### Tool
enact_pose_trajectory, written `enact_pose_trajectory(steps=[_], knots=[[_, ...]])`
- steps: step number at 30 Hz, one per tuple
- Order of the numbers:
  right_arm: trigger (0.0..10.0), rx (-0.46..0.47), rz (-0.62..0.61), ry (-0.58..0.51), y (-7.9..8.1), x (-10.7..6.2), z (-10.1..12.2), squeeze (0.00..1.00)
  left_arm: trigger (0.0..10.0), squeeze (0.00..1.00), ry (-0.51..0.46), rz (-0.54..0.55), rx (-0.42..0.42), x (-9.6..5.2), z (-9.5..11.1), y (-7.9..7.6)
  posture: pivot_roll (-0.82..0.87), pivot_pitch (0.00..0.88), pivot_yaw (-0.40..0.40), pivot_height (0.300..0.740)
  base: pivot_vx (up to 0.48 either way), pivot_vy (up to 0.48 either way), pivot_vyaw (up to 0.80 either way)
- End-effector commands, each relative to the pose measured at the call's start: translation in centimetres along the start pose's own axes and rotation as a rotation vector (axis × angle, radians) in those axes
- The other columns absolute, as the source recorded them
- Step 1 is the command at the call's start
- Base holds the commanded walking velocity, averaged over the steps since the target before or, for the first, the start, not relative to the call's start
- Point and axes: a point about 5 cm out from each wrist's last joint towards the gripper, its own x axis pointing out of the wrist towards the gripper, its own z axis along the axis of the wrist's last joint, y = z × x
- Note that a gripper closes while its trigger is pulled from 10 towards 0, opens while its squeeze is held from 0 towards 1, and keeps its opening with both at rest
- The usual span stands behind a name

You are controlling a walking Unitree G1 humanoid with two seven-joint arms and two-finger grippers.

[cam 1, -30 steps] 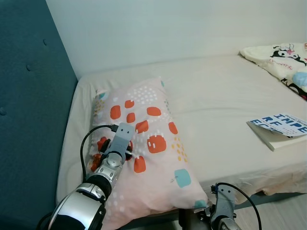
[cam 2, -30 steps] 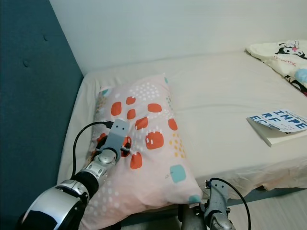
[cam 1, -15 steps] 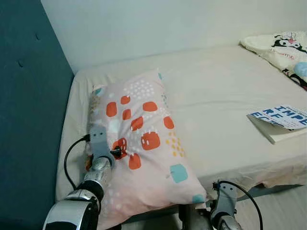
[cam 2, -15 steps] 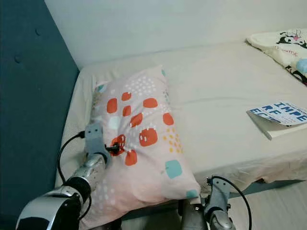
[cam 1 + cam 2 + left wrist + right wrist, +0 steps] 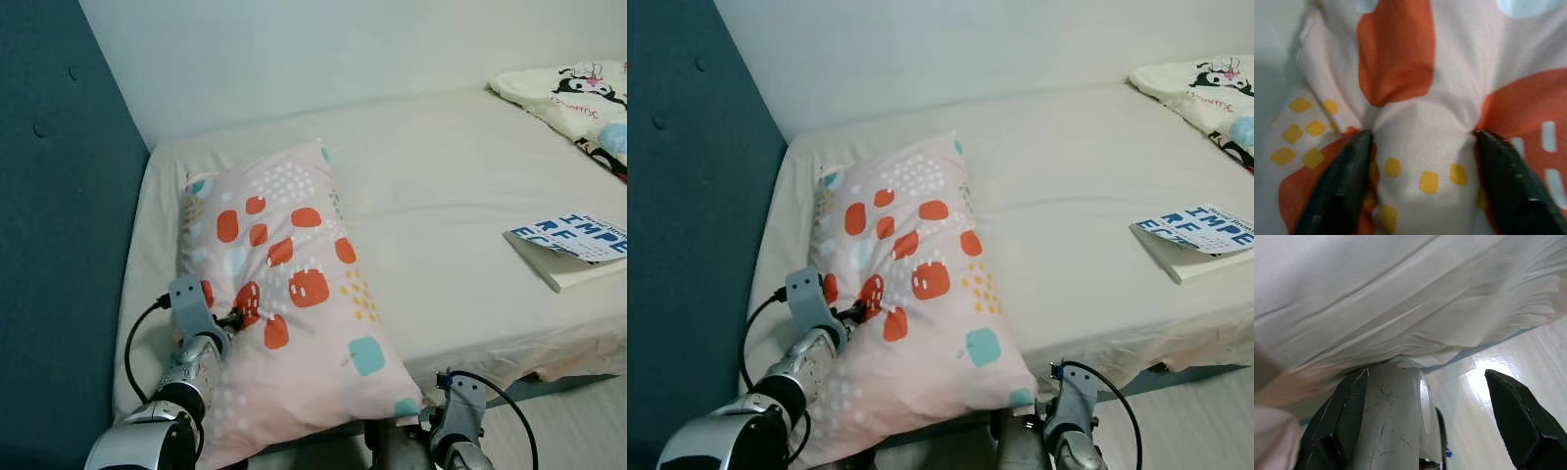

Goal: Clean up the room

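Left gripper [image 5: 233, 318] at lower left of frame pinched a fold of the pillow [image 5: 294, 294], fingers [image 5: 1342, 181] clamped on fabric. Pillow lay at left end of the bed [image 5: 441, 196]. Right gripper [image 5: 1425, 421] hung spread wide, holding nothing, by the bed's edge. Book [image 5: 573, 250] sat at right.

The left hand [image 5: 1420, 176] pinches a bunched fold of the pillow [image 5: 1415, 73], pale pink with orange patches and small yellow squares, between both black fingers [image 5: 1334, 196].
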Motion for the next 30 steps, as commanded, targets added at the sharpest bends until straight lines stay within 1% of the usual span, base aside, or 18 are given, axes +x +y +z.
enact_pose_trajectory(steps=[1,5,11,12,15,16,17,18,19,20,21,23,24,25,26,27,29,30], knots=[[10.0,0.056,0.09,0.092,2.0,-0.9,-3.0,0.0,0.0,0.0,0.142,-0.011,-0.022,-0.6,-3.7,0.3,-0.05,0.277,0.07,0.598,0.0,0.0,0.0],[10.0,0.085,0.165,0.015,2.8,-0.7,-1.9,0.0,0.0,0.0,0.155,-0.038,-0.019,-0.7,-4.2,0.0,-0.05,0.278,0.069,0.598,0.0,0.0,0.0],[10.0,0.088,0.18,0.004,3.0,-0.7,-1.7,0.0,0.0,0.0,0.164,-0.042,-0.027,-0.7,-4.3,0.1,-0.05,0.278,0.069,0.598,0.0,0.0,0.0],[10.0,0.088,0.184,-0.007,2.9,-0.6,-1.5,0.0,0.0,0.0,0.187,-0.062,-0.098,-0.8,-4.6,-0.2,-0.05,0.278,0.072,0.598,0.0,0.0,0.0],[10.0,0.089,0.186,-0.011,2.9,-0.6,-1.4,0.0,0.0,0.0,0.194,-0.07,-0.121,-0.8,-4.7,-0.3,-0.05,0.278,0.072,0.598,0.0,0.0,0.0],[10.0,0.092,0.187,-0.017,2.9,-0.6,-1.3,0.0,0.0,0.0,0.214,-0.144,-0.19,-0.8,-4.8,-1.7,-0.04,0.279,0.072,0.598,0.0,0.0,0.0],[10.0,0.094,0.188,-0.021,2.8,-0.6,-1.2,0.0,0.0,0.0,0.226,-0.198,-0.234,-0.9,-4.8,-2.7,-0.04,0.279,0.072,0.598,0.0,0.0,0.0],[10.0,0.095,0.188,-0.025,2.7,-0.6,-1.1,0.0,0.0,0.0,0.246,-0.298,-0.304,-1.0,-4.8,-4.6,-0.04,0.278,0.073,0.598,0.0,0.0,0.0],[10.0,0.095,0.188,-0.027,2.7,-0.5,-1.0,0.0,0.0,0.0,0.258,-0.364,-0.349,-1.2,-4.8,-5.8,-0.04,0.278,0.073,0.598,0.0,0.0,0.0],[10.0,0.094,0.187,-0.028,2.7,-0.5,-1.0,0.0,0.0,0.0,0.265,-0.427,-0.382,-1.3,-4.7,-7.0,-0.04,0.277,0.07,0.598,0.0,0.0,0.0],[10.0,0.094,0.187,-0.029,2.6,-0.5,-0.9,0.0,0.0,0.0,0.269,-0.466,-0.401,-1.5,-4.6,-7.8,-0.04,0.277,0.07,0.598,0.0,0.0,0.0],[10.0,0.093,0.186,-0.03,2.6,-0.4,-0.8,0.0,0.0,0.0,0.259,-0.544,-0.423,-1.7,-3.9,-9.7,-0.04,0.277,0.07,0.598,0.0,0.0,0.0],[10.0,0.092,0.185,-0.031,2.6,-0.4,-0.7,0.0,0.0,0.0,0.252,-0.568,-0.429,-1.8,-3.5,-10.4,-0.04,0.277,0.07,0.598,0.0,0.0,0.0],[10.0,0.092,0.185,-0.031,2.6,-0.4,-0.7,0.0,0.0,0.0,0.252,-0.568,-0.429,-1.8,-3.5,-10.4,-0.04,0.277,0.07,0.598,0.0,0.0,0.0],[10.0,0.091,0.185,-0.032,2.6,-0.4,-0.7,0.0,0.0,0.0,0.209,-0.59,-0.432,-1.7,-2.3,-11.5,-0.04,0.275,0.068,0.598,0.0,0.0,0.0],[10.0,0.091,0.185,-0.032,2.6,-0.4,-0.7,0.0,0.0,0.0,0.209,-0.59,-0.432,-1.7,-2.3,-11.5,-0.04,0.275,0.068,0.598,0.0,0.0,0.0],[10.0,0.09,0.186,-0.034,2.6,-0.3,-0.5,0.0,0.0,0.0,0.101,-0.576,-0.438,-1.5,1.0,-13.1,-0.04,0.272,0.066,0.598,0.0,0.0,0.0],[10.0,0.089,0.187,-0.036,2.7,-0.2,-0.4,0.0,0.0,0.0,0.047,-0.539,-0.433,-1.3,2.6,-13.3,-0.04,0.271,0.067,0.598,0.0,0.0,0.0]])
